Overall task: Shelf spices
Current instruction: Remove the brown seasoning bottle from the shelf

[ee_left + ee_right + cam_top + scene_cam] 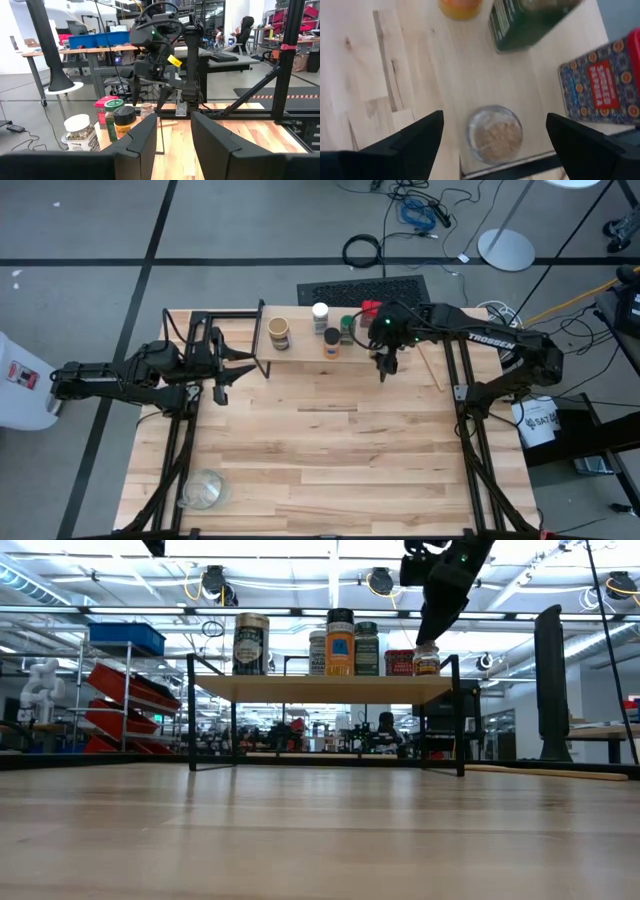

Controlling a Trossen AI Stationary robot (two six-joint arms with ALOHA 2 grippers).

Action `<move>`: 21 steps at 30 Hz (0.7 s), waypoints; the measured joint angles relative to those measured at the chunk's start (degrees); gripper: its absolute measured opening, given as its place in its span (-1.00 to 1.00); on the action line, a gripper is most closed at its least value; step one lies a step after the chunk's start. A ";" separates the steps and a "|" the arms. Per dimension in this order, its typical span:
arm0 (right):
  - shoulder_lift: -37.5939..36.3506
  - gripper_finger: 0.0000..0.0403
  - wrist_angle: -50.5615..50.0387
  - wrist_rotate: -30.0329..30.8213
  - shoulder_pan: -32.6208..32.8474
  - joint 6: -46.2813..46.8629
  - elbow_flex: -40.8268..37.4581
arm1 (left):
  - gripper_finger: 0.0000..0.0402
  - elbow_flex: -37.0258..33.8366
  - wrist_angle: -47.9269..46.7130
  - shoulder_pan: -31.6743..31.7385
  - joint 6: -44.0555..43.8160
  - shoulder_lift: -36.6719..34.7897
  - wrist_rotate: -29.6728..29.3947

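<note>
My right fingers (490,142) hang spread wide above a small jar (494,134) standing free at the shelf (320,689) end beside the red tin (602,82). With five others lined along the plank, shelving looks finished; next I'd lift clear. Left fingers (172,137), partly parted and empty, wait high above the tabletop (330,450).

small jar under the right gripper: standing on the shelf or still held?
Standing upright on the shelf. The small jar sits between the open right gripper fingers, untouched.
</note>
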 joint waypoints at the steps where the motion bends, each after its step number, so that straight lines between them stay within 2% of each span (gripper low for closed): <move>1: 0.04 0.69 -0.24 0.07 -0.29 0.01 0.00 | -0.36 0.00 -0.06 0.01 -0.01 0.01 0.00; 21: 0.02 0.68 -1.21 -0.31 -1.35 1.18 0.00 | -0.36 0.00 -0.58 0.02 -0.05 0.01 0.00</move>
